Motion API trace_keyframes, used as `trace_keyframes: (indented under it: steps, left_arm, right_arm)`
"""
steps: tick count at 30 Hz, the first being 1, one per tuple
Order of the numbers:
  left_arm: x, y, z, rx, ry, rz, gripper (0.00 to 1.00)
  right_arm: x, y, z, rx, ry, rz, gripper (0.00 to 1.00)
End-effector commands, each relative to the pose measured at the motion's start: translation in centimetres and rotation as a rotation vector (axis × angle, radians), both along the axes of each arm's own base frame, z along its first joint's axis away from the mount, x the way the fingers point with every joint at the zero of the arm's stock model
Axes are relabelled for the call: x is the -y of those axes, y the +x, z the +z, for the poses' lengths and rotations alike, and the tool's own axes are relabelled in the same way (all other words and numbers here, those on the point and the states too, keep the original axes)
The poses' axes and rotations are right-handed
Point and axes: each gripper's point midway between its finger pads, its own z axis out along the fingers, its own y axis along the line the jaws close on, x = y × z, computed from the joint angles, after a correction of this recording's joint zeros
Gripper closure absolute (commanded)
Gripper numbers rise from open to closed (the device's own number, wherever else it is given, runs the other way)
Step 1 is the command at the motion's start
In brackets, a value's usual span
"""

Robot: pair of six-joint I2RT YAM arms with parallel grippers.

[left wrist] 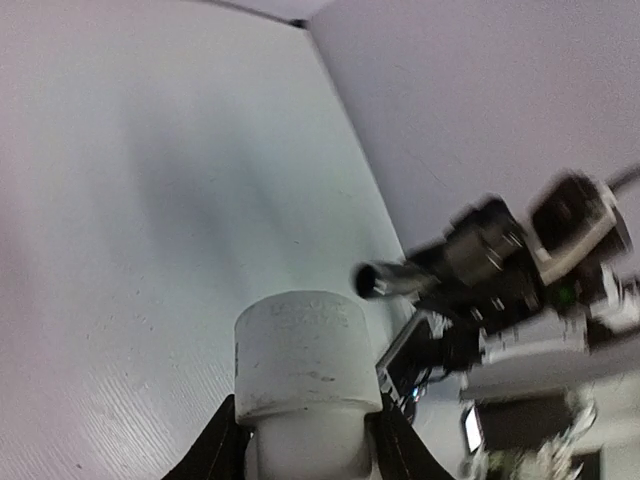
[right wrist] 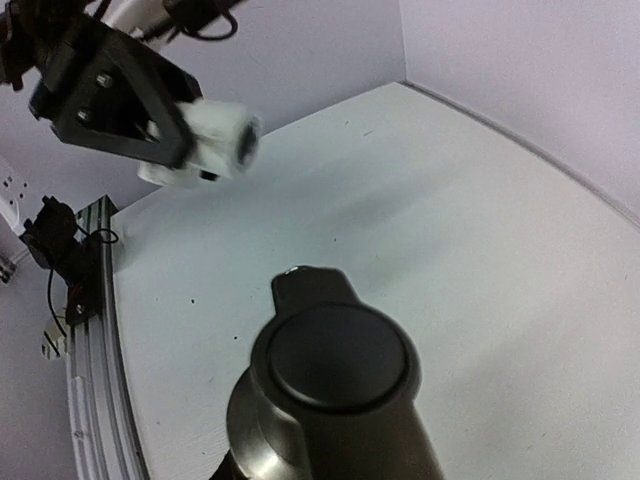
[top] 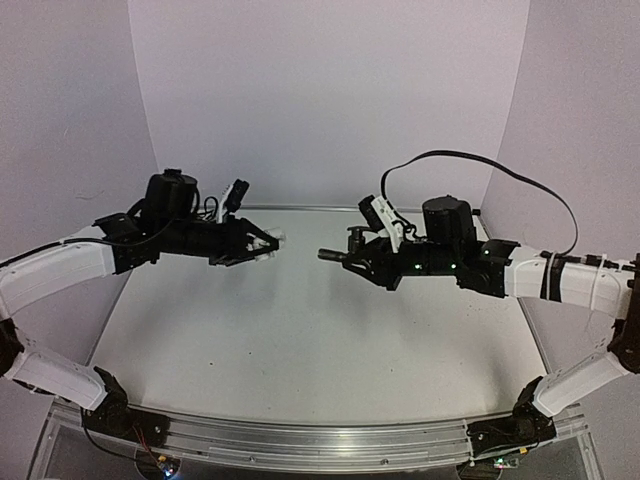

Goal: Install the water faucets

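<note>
Gripping fitting (left wrist: 305, 360), left tool (top: 266, 243) faces tap (right wrist: 330, 385) in right tool (top: 347, 258).

White table (top: 300, 330), faint dark specks (right wrist: 191, 298) — metal rail (top: 320, 445) along near edge

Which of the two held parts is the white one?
The white fitting, clamped in the left gripper. The right gripper holds the dark grey tap instead.
</note>
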Motion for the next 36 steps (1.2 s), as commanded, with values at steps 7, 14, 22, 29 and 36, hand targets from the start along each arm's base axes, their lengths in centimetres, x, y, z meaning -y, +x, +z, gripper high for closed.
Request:
trace_keyframes:
  steps: [7,14,22,29,36]
  left_arm:
    - [-0.8,-7.6,5.4,0.627,-0.100,-0.613,1.00]
    - [-1.7,-8.1,5.6,0.706,-0.174,-0.722,1.00]
    - [-3.1,-9.3,7.1,0.649,-0.361,-0.858,1.00]
    - [-2.9,-8.7,6.4,0.616,-0.355,-0.849,1.00]
    - [-2.8,-8.5,6.6,0.625,-0.356,-0.850,1.00]
  right_arm:
    - [-2.6,-4.2,10.1,0.390,0.092,0.377,1.00]
    - [-4.3,-6.4,10.8,0.410,0.064,0.472,1.00]
    - [-6.2,-8.5,11.4,0.424,0.062,0.538,1.00]
    - [-6.9,-7.7,11.5,0.425,0.036,0.483,1.00]
    - [-7.6,-7.5,11.0,0.418,0.024,0.472,1.00]
